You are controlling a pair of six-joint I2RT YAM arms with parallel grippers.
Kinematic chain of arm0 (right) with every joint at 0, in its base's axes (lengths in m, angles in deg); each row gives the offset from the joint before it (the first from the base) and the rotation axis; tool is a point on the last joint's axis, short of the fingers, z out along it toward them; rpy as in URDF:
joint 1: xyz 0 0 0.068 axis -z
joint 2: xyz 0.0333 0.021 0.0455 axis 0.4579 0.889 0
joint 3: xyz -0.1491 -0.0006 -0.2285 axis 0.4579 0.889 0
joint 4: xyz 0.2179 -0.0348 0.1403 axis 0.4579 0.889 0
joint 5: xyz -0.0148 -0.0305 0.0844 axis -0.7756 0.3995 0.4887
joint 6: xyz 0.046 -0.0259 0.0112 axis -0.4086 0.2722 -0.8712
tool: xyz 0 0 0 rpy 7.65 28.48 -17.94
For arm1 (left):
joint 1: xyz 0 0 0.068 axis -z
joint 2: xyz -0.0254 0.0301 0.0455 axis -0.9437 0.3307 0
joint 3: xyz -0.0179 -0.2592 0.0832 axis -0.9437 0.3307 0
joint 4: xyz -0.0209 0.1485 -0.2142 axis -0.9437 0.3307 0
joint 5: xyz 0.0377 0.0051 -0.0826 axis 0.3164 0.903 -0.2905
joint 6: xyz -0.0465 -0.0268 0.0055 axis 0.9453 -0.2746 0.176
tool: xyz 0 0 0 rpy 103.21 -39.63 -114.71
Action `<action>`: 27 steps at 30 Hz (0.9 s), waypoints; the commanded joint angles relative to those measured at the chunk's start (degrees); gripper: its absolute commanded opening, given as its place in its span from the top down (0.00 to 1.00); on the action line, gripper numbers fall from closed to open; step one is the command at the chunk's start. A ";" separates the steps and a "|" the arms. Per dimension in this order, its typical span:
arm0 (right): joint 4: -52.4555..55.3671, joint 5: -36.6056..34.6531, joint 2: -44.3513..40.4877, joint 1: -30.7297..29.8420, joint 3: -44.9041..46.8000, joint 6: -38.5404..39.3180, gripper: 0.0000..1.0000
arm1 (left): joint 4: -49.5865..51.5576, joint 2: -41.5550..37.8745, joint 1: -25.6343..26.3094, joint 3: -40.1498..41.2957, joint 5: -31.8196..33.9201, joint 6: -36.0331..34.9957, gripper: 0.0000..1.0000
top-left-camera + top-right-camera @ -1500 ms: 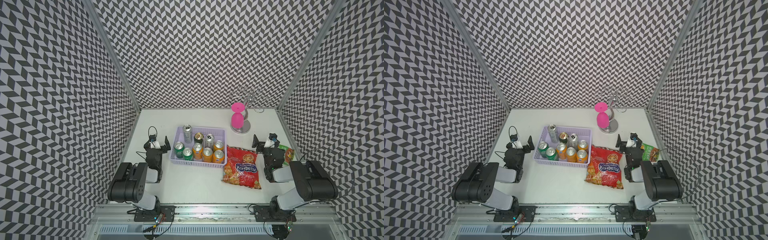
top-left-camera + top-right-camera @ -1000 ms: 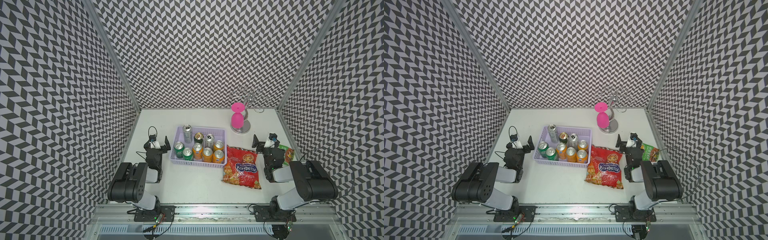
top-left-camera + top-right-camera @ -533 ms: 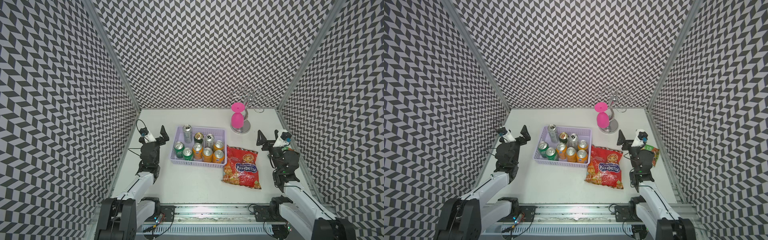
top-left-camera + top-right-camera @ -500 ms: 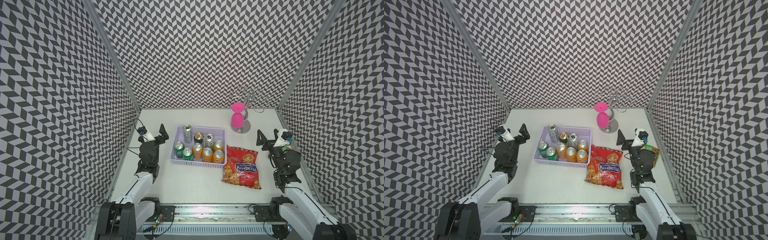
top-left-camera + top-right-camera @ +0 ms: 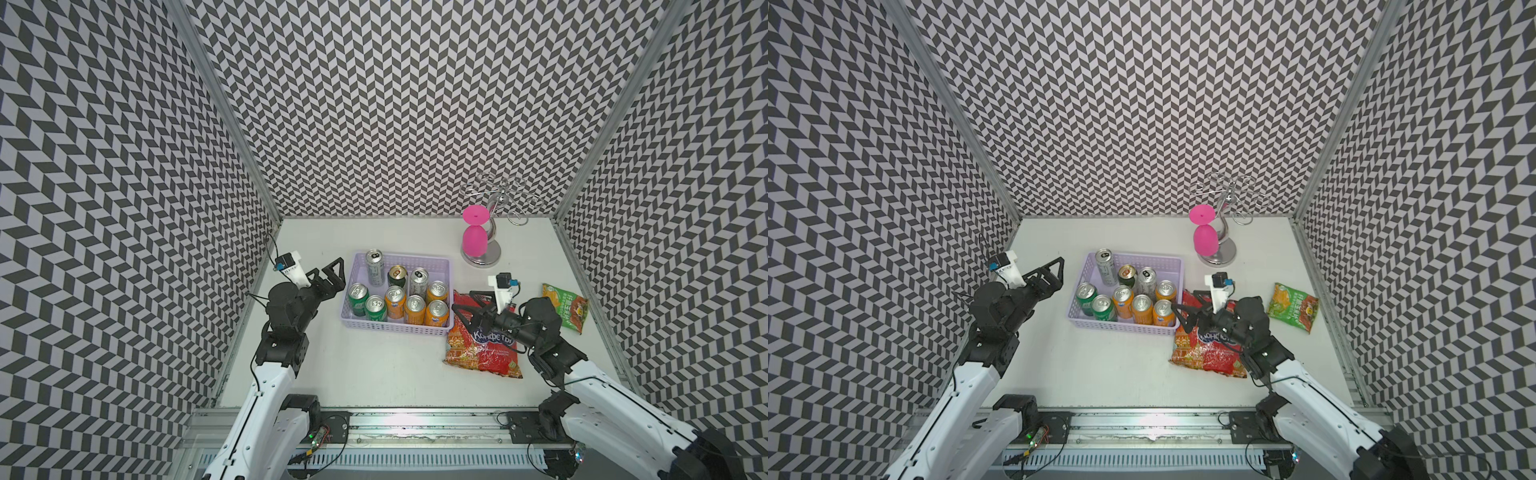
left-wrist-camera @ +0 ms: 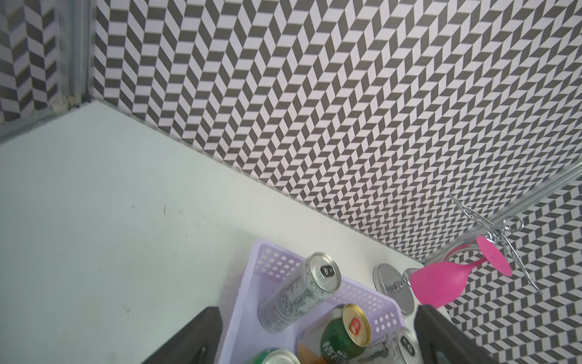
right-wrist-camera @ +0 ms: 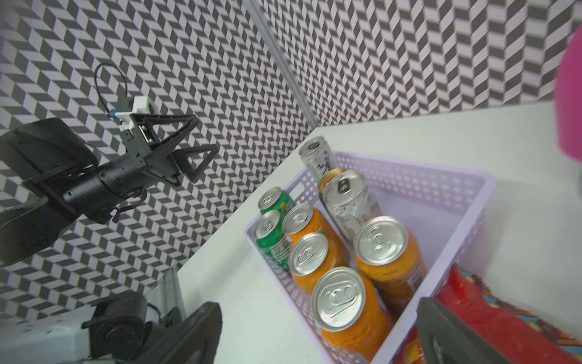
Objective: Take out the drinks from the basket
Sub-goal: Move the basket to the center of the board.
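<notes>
– The drinks (image 5: 395,301): where are they?
– All nine cans stand in the basket (image 5: 395,329), a shallow pale-lilac tray with holes in its sides, near the middle of a white table (image 5: 374,374).

– How are they arranged?
– Two green cans (image 5: 358,295) are at the left end, and four orange cans (image 5: 436,313) are packed to their right. Along the back are two taller silver cans (image 5: 418,280), with a dark can (image 5: 397,276) with a gold top between them.

– And the claws?
– The left claw (image 5: 332,268) hangs in the air just beside the basket's left end. Its two fingers are spread wide, with nothing between them. The right claw (image 5: 462,301) is also wide open and empty. It hangs well above a red snack bag (image 5: 482,353), with its tips near the basket's front right corner. Neither claw touches a can.

– What else is on the table?
– The red snack bag lies flat, just beside the basket's right end. A green snack bag (image 5: 565,307) lies further right, close to the side wall. Toward the back right, a pink glass (image 5: 473,239) hangs upside down on a metal stand (image 5: 482,261). Black-and-white zigzag walls close in three sides.
</notes>
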 commanded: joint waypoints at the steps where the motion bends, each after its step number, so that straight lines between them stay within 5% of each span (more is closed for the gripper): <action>1: 0.61 -1.73 3.20 -5.09 -0.70 -2.93 0.00 | 8.22 -4.26 -0.02 4.29 -6.96 4.35 0.01; 10: 4.73 -8.24 8.03 -16.12 -0.23 -6.08 0.00 | 13.77 -11.28 -0.01 10.68 -11.82 9.78 0.01; 27: 8.03 -17.69 18.29 -18.53 -4.22 -6.48 0.27 | 4.14 -5.10 2.04 17.67 -19.96 15.43 0.01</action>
